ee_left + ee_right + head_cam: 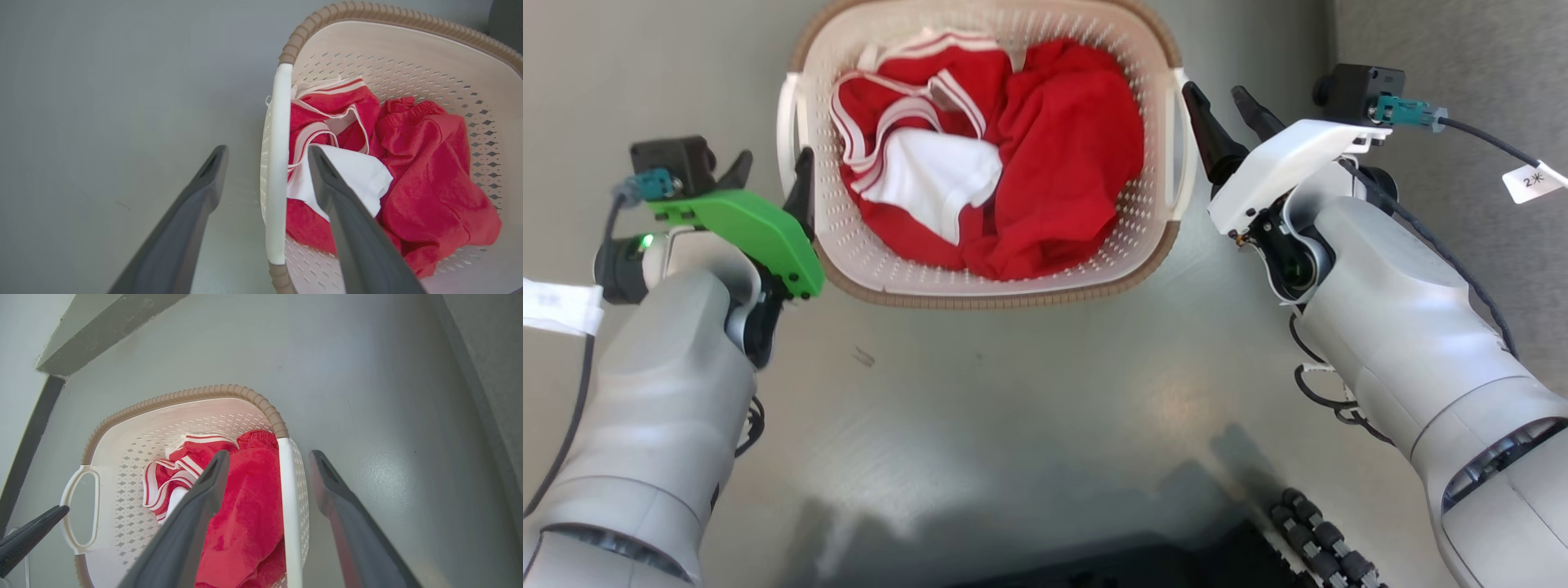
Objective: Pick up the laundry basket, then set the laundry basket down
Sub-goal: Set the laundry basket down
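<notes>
On the grey floor (1013,392) ahead of me sits the laundry basket (1013,296), upright, with red clothes (1070,155) and a white garment (939,175) heaped inside it. I have the left gripper (772,173) at the basket's left side, its 2 dark fingers spread well apart. Looking along them from the left wrist, the white left handle (278,163) runs up between them, with 1 finger outside the basket over the floor and the other over the clothes inside. There is a gap on each side of the handle, so this claw holds nothing. The right gripper (1215,102) is at the basket's right side and is spread just as wide. From the right wrist I see the white right handle (288,498) between its fingers, 1 over the red clothes and 1 outside the basket. It is not closed on anything. I cannot tell how high either claw sits above the rim.
</notes>
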